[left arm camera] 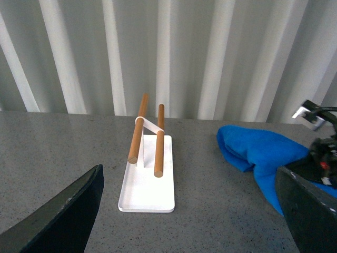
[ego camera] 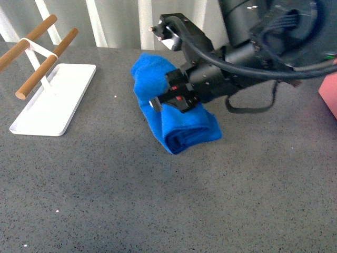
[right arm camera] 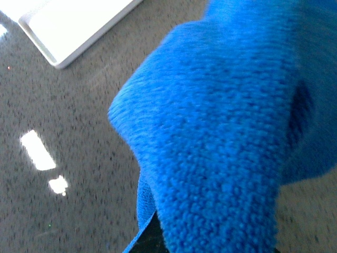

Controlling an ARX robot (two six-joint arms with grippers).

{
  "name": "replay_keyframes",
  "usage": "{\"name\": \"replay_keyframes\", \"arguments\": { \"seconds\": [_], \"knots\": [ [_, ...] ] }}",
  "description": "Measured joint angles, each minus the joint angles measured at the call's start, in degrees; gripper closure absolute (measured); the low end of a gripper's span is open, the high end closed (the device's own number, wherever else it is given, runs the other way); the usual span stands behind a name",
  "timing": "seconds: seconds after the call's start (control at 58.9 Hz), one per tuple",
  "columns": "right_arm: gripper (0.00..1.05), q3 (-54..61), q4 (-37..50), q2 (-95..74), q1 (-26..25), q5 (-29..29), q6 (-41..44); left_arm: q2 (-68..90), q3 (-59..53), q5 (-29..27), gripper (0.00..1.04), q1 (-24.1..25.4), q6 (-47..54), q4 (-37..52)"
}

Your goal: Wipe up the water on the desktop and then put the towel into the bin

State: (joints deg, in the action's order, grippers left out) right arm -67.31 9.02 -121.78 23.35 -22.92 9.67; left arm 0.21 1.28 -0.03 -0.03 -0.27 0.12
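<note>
1. The right gripper [ego camera: 167, 96] is down on the towel [ego camera: 184, 132]. Its jaws are narrow and look pinched on a raised ridge of cloth near the towel's middle. The right wrist view is filled with bunched blue pile, and a dark finger edge just shows beneath it.
2. The towel lies on the desktop [ego camera: 158, 200] directly under this gripper, as a thick folded roll. One rounded end bulges out beyond the jaws on the far side. The other, layered end sticks out on the side nearer the robot.
3. The left gripper [left arm camera: 187, 171] is spread wide and holds nothing. The towel is off to its right, and the white tray [left arm camera: 145, 195] with its wooden bars [left arm camera: 138, 129] is straight ahead of it.
4. The bin [ego camera: 329, 97] shows only as a pink edge, well apart from the right gripper on its right side.
5. By its look, the towel is soft, light and limp, with a plush, non-slippery pile.
   - Held by one layer, it would likely sag and unfold, and soaked cloth would hang heavier.
   - The better hold is a deep bite across all the layers at the middle of the roll.
   - For wiping, pressing down and dragging should suit it, though a shallow pinch might slip out against the stone.
6. No clear puddle shows. The bright patches on the desktop beside the right gripper may be glare or wet; I cannot tell which. The wiping seems to be the step in hand, and the bin comes later.
</note>
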Motion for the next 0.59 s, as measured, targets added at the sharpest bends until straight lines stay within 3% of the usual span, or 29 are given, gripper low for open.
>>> {"name": "replay_keyframes", "arguments": {
  "seconds": [0.221,0.594],
  "knots": [
    [1.0,15.91,2.73,8.83,-4.35,-0.37,1.77,0.0,0.0,0.02,0.07,0.0,0.0,0.0],
    [1.0,27.89,1.7,22.08,-9.53,-2.99,7.17,0.0,0.0,0.02,0.07,0.0,0.0,0.0]
  ]
}}
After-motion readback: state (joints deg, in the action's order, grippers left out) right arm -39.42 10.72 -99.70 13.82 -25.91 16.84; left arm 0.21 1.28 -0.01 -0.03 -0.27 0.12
